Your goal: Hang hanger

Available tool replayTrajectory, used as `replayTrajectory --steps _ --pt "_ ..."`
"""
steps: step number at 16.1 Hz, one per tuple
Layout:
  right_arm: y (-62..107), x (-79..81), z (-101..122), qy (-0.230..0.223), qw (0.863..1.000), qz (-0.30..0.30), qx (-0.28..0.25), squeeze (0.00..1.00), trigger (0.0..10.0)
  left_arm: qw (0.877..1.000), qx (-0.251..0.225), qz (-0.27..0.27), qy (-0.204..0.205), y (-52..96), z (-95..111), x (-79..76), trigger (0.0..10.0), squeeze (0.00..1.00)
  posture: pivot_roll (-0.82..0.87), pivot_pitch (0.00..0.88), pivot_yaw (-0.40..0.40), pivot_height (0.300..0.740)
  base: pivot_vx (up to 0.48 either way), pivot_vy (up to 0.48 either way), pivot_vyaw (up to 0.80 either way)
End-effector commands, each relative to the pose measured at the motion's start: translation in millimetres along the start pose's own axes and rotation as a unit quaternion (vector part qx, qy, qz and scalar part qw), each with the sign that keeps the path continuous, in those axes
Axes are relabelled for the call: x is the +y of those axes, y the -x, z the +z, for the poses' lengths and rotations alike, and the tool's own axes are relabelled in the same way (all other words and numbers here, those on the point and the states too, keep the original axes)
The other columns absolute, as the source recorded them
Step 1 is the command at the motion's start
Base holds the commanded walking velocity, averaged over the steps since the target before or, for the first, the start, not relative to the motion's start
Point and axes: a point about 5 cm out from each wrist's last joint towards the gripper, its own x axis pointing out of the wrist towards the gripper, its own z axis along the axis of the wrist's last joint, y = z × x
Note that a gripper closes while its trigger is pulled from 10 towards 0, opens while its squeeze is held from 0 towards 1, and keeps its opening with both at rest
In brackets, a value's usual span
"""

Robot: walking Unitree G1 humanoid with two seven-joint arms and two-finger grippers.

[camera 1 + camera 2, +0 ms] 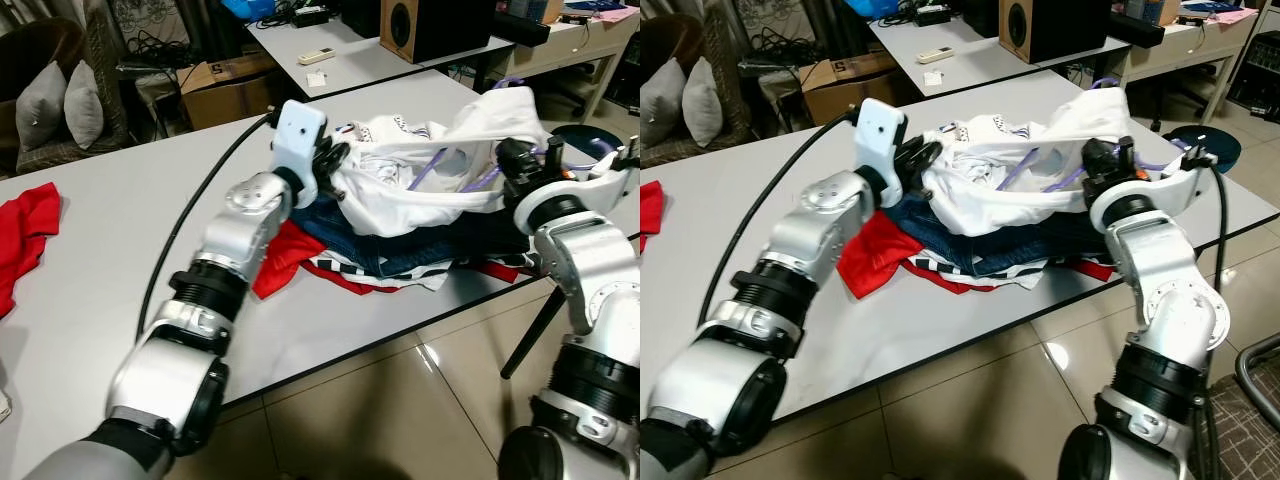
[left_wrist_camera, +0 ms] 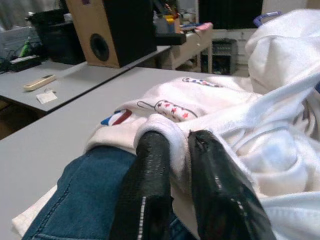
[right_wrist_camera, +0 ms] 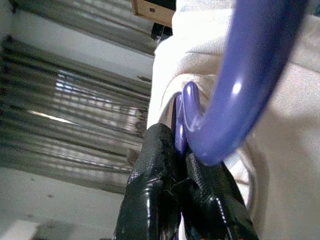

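left eye view: the left gripper [image 1: 335,160] is reaching over the clothes pile in the middle of the table [image 1: 110,260] and, in the left wrist view, its two black fingers [image 2: 150,165] are pinching a rolled edge of the white shirt [image 1: 400,190], with the jeans [image 1: 350,235] lying just beneath. the shirt is stretching rightward from this pinch, off the pile toward the table's right edge. inside it the purple hanger [image 1: 440,160] is lying with its long axis running slantwise across the pile, from front left to back right, its bars showing through the neck opening. the right gripper [image 1: 515,165] is holding at the far right end of the shirt, near the table's right edge; in the right wrist view its fingers [image 3: 155,165] are pressing together on the hanger's purple hook [image 3: 235,90]. the right arm is therefore the nearer one to the hanger and is already gripping it; the coming move probably depends on lifting the hook end up and away from the pile while the left pinch is keeping the shirt taut.
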Motion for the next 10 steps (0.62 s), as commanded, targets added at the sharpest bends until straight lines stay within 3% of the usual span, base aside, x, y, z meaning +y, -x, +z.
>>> replayTrajectory --steps 1,4,6,9,10 --pt "0.7 10.0 -4 0.035 0.999 0.010 0.013 0.00 10.0 1.000 -0.006 -0.021 0.002 7.9 5 10.0 10.0 0.00 -0.12 0.000 0.125 0.740 0.000 0.000 0.00" --pt "0.0 7.8 -1 0.082 0.996 0.003 0.020 0.00 10.0 0.995 -0.012 -0.098 0.028 29.1 11 21.9 10.0 0.00 -0.10 0.000 0.112 0.740 0.000 0.000 0.00" --pt "-1.7 7.4 0 0.089 0.996 0.002 0.020 0.00 10.0 0.996 0.018 -0.087 -0.008 35.3 3 30.9 10.0 0.00 -0.10 0.000 0.113 0.740 0.000 0.000 0.00" --pt "-3.0 8.4 2 0.099 0.995 0.004 0.018 0.00 10.0 0.994 0.045 -0.101 -0.015 42.6 0 34.3 10.0 0.00 -0.10 0.000 0.113 0.740 0.000 0.000 0.00" --pt "-3.1 8.4 2 0.100 0.995 0.004 0.018 0.00 10.0 0.994 0.050 -0.092 -0.007 42.4 -2 35.9 10.0 0.19 -0.10 0.000 0.113 0.740 0.000 0.000 0.00"
